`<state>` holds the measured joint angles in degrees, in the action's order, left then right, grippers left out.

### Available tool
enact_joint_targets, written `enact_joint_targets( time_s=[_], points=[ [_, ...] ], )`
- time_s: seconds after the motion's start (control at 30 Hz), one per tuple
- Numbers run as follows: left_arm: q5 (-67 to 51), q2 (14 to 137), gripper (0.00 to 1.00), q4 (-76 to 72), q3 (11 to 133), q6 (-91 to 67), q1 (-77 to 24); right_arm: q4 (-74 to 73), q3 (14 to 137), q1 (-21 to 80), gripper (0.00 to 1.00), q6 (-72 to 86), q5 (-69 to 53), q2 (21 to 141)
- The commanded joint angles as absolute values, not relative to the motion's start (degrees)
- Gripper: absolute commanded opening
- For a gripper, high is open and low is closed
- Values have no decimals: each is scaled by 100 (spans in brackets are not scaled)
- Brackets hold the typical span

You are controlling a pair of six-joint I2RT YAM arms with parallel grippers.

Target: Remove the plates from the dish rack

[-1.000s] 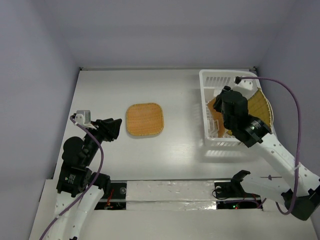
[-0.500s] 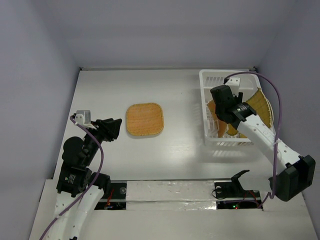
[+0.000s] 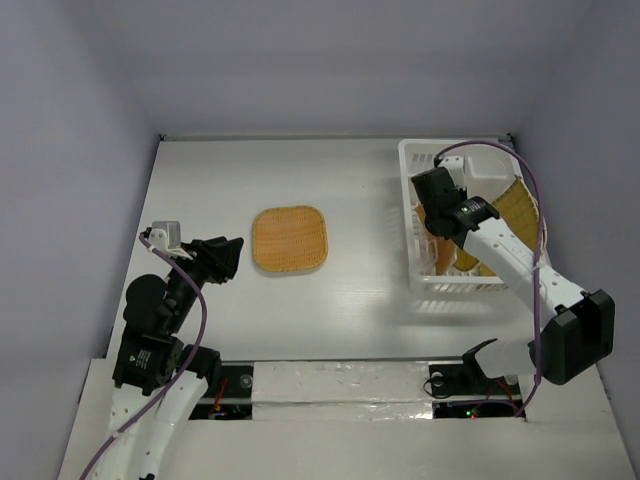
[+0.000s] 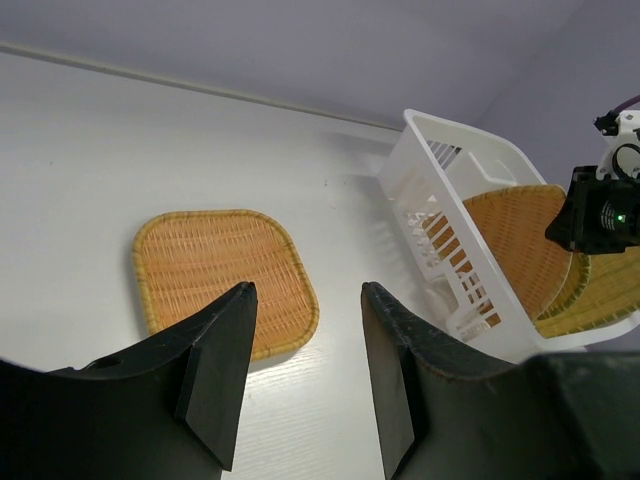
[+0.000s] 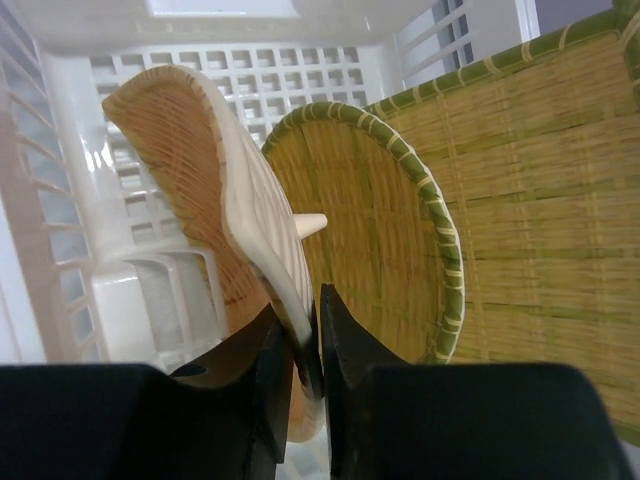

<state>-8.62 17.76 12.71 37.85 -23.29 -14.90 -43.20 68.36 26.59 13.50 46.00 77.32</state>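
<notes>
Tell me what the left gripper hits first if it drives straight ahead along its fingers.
Probably the square plate: the left gripper aims at its right edge, though depth is unclear and it might land on the table beside it.

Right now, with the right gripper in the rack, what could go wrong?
The right gripper pinches only the orange plate's rim; it may slip or swing on lifting. The green-rimmed plate leans beside it and could be dragged or toppled. A tine pokes between them; a snag could tug the dish rack.
</notes>
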Motion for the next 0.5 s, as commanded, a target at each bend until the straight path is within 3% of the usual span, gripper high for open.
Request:
enact_joint_targets(
  time_s=[0.0,0.07,0.13,0.47],
  points=[
    [-940,1696,43,1011,3735,-2364,-1459,-4377,7119,2646,16,1020,4799,7507],
    [-949,1705,43,1020,3735,-2355,-1459,-4368,7119,2646,12,915,4825,7445],
    [-967,1714,43,1011,3727,-2356,-1459,-4359,7119,2646,1,870,4834,7374],
    [-976,1714,43,1002,3727,-2364,-1459,-4561,7646,2698,0,694,5168,7102]
  ],
)
